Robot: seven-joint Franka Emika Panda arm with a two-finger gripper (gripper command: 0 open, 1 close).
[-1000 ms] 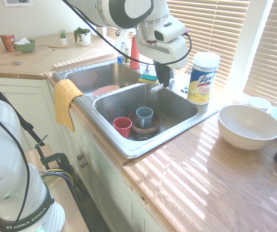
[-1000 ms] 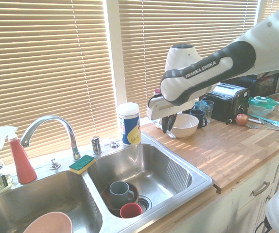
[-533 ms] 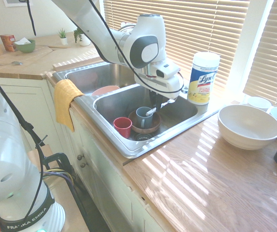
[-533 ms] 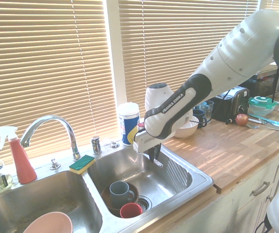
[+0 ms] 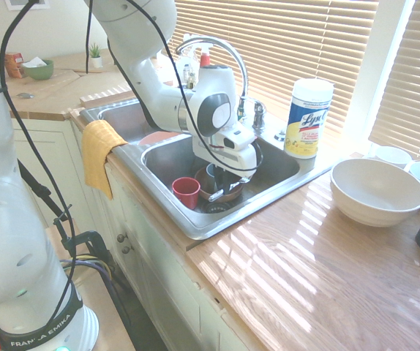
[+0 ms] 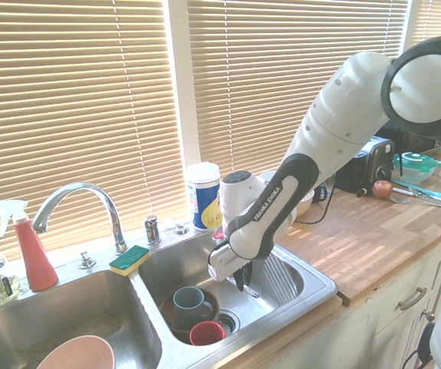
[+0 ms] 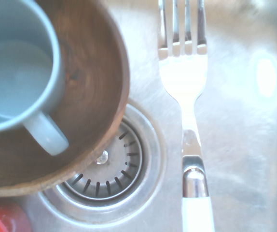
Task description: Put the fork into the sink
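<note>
The fork [image 7: 184, 96], with silver tines and a white handle, hangs low inside the right basin of the steel sink [image 5: 195, 219], just above its floor beside the drain [image 7: 107, 169]. My gripper [image 6: 241, 281] is down in that basin of the sink [image 6: 313, 292] and is shut on the fork's handle. The fork's metal end [image 6: 251, 293] pokes out below the fingers. In the first exterior view the gripper [image 5: 225, 183] partly hides the fork [image 5: 216, 194] and the dishes behind it.
A grey-blue mug [image 6: 187, 301] sits in a brown bowl [image 7: 95, 96] next to a red cup [image 6: 206, 333] in the same basin. A pink bowl [image 6: 74, 355] lies in the left basin. A wipes canister [image 5: 309, 117], a sponge [image 6: 129, 259], the tap [image 6: 74, 196] and a white bowl [image 5: 377, 191] stand around.
The arm has come down from above the sink's back rim into the right basin, carrying the fork towards the drain. The gripper has stayed shut.
</note>
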